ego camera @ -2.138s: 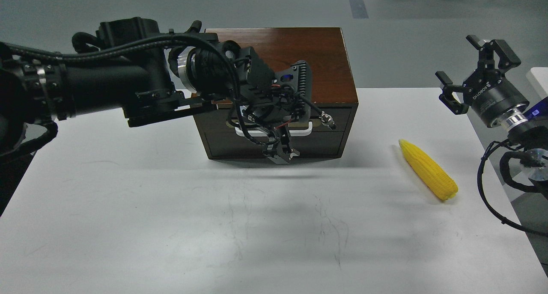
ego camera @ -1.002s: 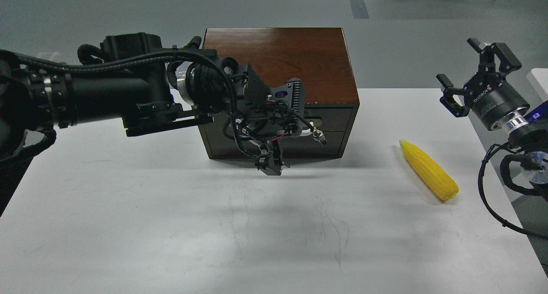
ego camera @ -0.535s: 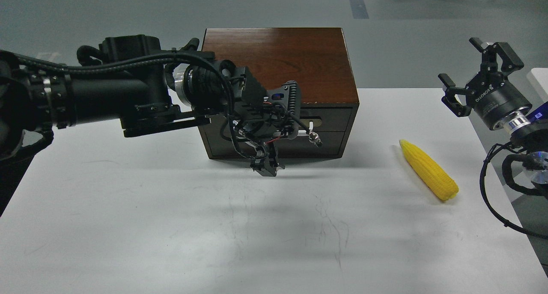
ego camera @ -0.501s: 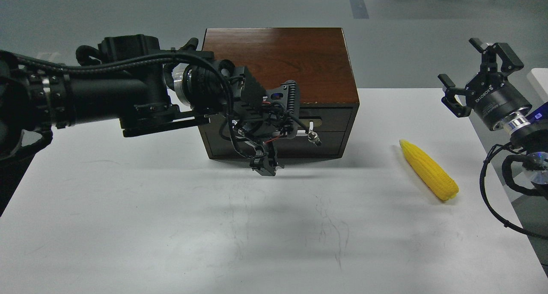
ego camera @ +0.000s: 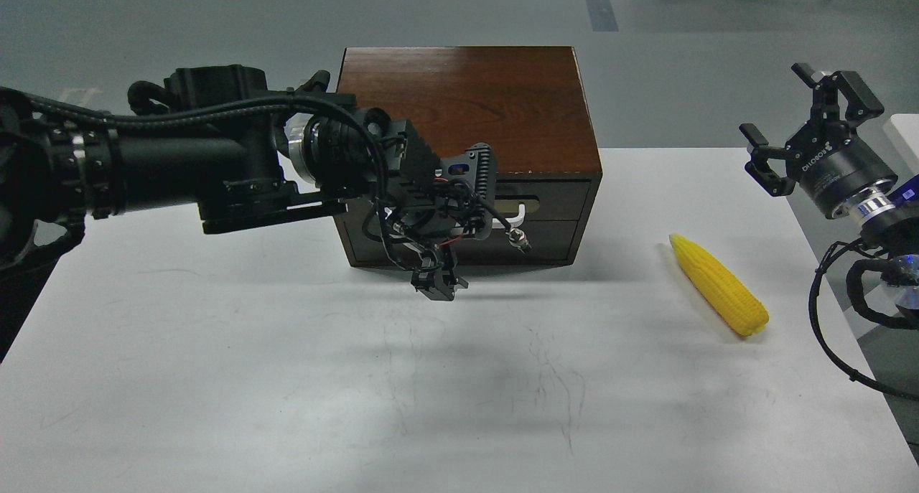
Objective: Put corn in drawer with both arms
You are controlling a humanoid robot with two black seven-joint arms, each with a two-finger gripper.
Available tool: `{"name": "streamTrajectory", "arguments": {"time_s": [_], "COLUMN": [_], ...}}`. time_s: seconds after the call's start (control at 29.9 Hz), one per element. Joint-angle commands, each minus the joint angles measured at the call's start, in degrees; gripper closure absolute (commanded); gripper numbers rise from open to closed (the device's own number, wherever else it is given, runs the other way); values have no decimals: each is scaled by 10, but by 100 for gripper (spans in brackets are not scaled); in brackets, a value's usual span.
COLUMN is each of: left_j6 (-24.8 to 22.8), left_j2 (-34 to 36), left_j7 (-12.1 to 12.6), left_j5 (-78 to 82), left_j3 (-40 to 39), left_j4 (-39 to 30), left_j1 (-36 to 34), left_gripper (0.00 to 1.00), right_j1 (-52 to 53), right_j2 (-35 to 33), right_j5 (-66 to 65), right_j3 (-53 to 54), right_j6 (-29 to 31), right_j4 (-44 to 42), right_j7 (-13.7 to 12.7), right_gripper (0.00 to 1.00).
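The yellow corn (ego camera: 718,283) lies on the white table (ego camera: 215,378) at the right, pointed end toward the back. The dark brown drawer (ego camera: 549,220) in the wooden cabinet (ego camera: 467,98) looks closed. Part of its white handle (ego camera: 518,209) shows past my left arm. My left gripper (ego camera: 434,283) hangs in front of the drawer's left half, well above the table. It is dark and end-on, so I cannot tell its fingers apart. My right gripper (ego camera: 775,102) is open and empty, raised above the table's right edge, behind the corn.
The cabinet stands at the back middle of the table. My left arm (ego camera: 179,156) stretches across the left half, above the table. Cables (ego camera: 833,335) loop from my right arm past the table's right edge.
My left gripper has moved left and down, away from the white handle toward the table. The right gripper has drifted slightly right. The corn and the drawer have not moved.
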Motion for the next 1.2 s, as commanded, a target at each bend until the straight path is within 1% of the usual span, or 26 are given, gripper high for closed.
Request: {"name": "streamTrajectory", "arguments": {"time_s": [0.0, 0.23, 0.53, 0.8, 0.94, 1.17], "left_j6": [0, 0, 0, 0, 0, 0], "left_j2": [0, 4, 16, 22, 37, 55], "left_j7": [0, 0, 0, 0, 0, 0], "left_j5": [0, -1, -2, -3, -6, -6], "left_j3": [1, 11, 11, 11, 11, 11], "left_j4": [-7, -22, -63, -113, -146, -181], "left_j1": [1, 0, -9, -24, -24, -29], "left_gripper": [2, 2, 2, 2, 2, 2], "right_j1": [0, 0, -1, -1, -3, -5], "right_j2": [0, 0, 1, 0, 0, 1], "right_j5": [0, 0, 0, 0, 0, 0], "right_j3": [0, 2, 4, 4, 4, 4], "right_j6": [0, 0, 0, 0, 0, 0], "right_j4": [0, 0, 0, 0, 0, 0], "right_j7": [0, 0, 0, 0, 0, 0], "right_gripper": [0, 0, 0, 0, 0, 0]}}
